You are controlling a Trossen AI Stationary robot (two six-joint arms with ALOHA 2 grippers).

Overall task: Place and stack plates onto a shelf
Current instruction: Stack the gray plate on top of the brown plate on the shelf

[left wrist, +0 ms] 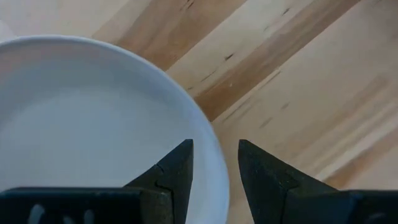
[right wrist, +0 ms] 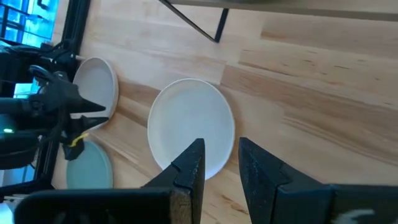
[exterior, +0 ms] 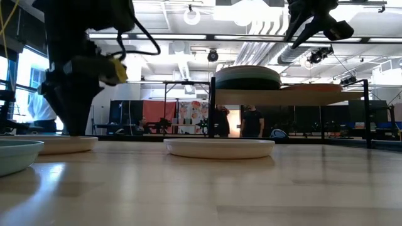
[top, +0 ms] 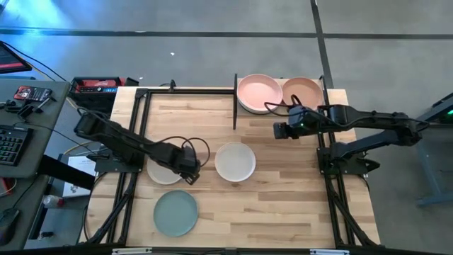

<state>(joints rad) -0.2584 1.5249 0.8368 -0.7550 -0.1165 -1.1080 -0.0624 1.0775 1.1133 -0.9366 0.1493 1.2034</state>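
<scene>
My left gripper is low over the right rim of a cream plate that lies flat on the table at the left. It is open, with one finger inside the rim and one outside; I cannot tell whether they touch it. A second cream plate lies mid-table, and a mint plate lies near the front left. The shelf stands at the far right and bears a stack topped by a pink plate and a salmon plate. My right gripper hovers high by the shelf, slightly open and empty.
The black frame rails run along the table's left and right sides, and a thin black shelf post stands at the far middle. Bare wood lies at the near right. People stand in the room behind the table.
</scene>
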